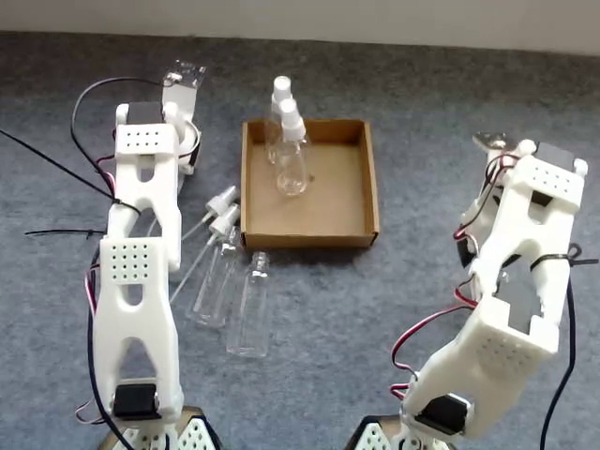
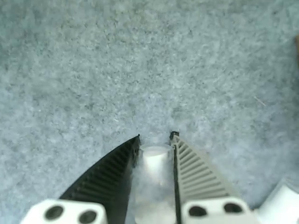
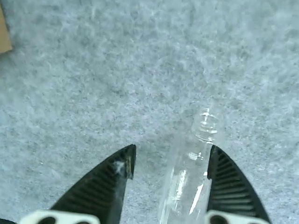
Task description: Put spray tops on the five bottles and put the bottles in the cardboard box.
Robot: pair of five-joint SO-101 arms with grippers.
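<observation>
Bottles with spray tops [image 1: 292, 155], two of them, sit in the far left part of the cardboard box [image 1: 370, 187]. The box is a shallow square tray of plain brown card at the middle of the table [image 1: 375, 319], whose surface is a fuzzy grey felt. Just left of the box's near corner we see two loose spray tops [image 1: 223, 208], white with thin dip tubes. They lie by the necks of uncapped bottles [image 1: 248, 305], which are clear, cylindrical and set side by side on the felt. The left arm's white perforated links stretch along their left side, crossed by thin black cables [image 1: 66, 173]. The left gripper [image 1: 183, 80] hangs at the far left, its ribbed jaws narrow and clamped on a white spray top. In the right wrist view the right gripper [image 3: 171, 149] has its jaws wide. An open-necked bottle [image 3: 187, 182] lies between them against one jaw, over bare felt.
</observation>
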